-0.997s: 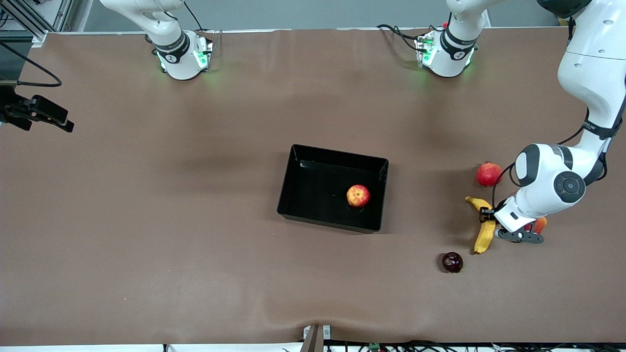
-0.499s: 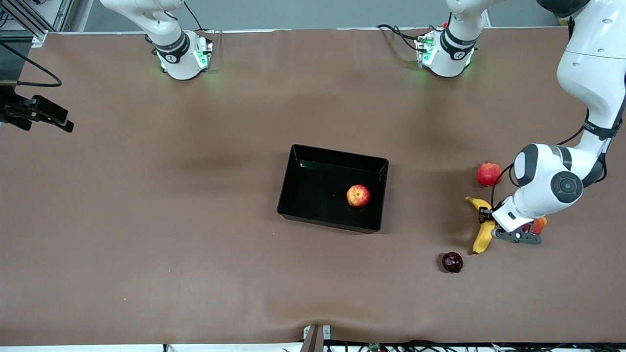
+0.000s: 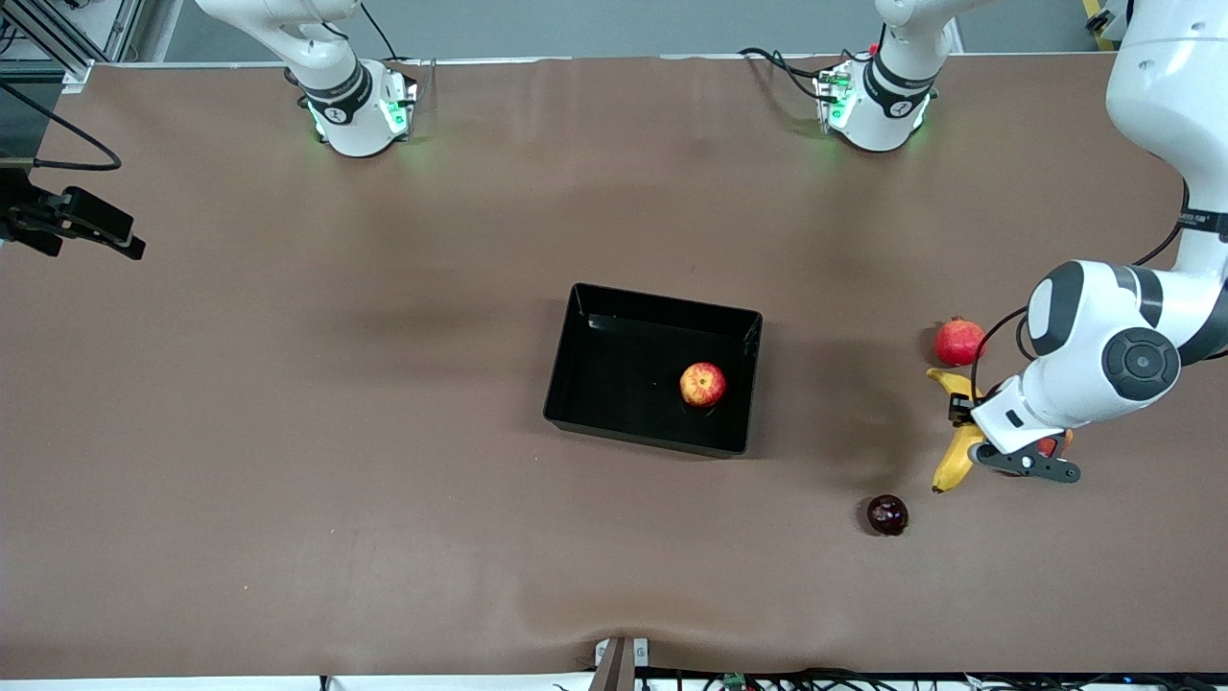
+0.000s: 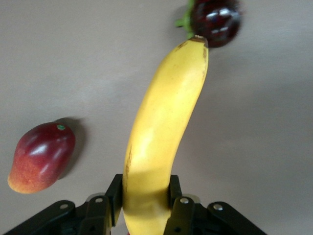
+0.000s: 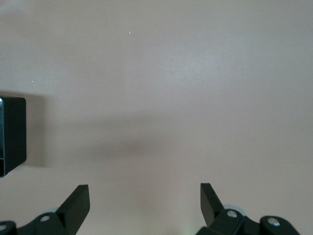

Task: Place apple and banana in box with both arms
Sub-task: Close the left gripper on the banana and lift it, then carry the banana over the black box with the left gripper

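The left gripper (image 3: 962,434) has lifted the banana (image 3: 953,451) off the table (image 3: 288,432) near the left arm's end, fingers clamped on it. The apple (image 3: 702,384) sits in the box (image 3: 576,369). The right gripper (image 5: 145,203) waits, fingers wide.

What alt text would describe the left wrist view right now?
The left tool is shut on a long curved yellow banana above the brown table. A red-and-orange mango-like fruit and a dark purple plum lie below.
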Controlling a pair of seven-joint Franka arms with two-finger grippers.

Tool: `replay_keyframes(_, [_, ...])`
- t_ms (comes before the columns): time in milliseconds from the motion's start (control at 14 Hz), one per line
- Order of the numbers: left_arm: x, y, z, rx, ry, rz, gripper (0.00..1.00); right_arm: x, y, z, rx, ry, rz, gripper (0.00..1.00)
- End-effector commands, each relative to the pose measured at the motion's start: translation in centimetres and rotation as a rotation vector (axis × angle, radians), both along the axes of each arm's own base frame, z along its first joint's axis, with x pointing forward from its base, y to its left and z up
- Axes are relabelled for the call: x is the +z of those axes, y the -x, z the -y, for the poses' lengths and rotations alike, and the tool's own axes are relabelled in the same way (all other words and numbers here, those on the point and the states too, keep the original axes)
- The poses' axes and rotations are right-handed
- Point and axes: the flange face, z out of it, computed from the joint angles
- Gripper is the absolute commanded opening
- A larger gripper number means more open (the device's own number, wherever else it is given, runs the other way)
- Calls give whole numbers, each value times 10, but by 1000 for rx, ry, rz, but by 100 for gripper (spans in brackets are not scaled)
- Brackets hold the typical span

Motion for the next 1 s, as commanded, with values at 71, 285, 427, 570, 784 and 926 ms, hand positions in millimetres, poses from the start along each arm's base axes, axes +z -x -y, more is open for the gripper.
replay_keyframes(71, [31, 4, 47, 22, -5, -25, 0, 4, -1, 0, 9, 4, 0, 100])
replay_keyframes(285, [53, 12, 98, 109, 17, -20, 0, 4, -1, 0, 9, 4, 0, 100])
replay_keyframes(427, [71, 17, 128, 171, 31, -13, 0, 4, -1, 0, 9, 4, 0, 100])
replay_keyframes(570, [78, 27, 165, 229, 52, -16, 0, 4, -1, 0, 9, 4, 0, 100])
replay_keyframes(784, [77, 50, 237, 275, 53, -17, 0, 4, -1, -1, 10, 4, 0, 100])
replay_keyframes(926, [64, 68, 281, 303, 45, -38, 0, 4, -1, 0, 9, 4, 0, 100])
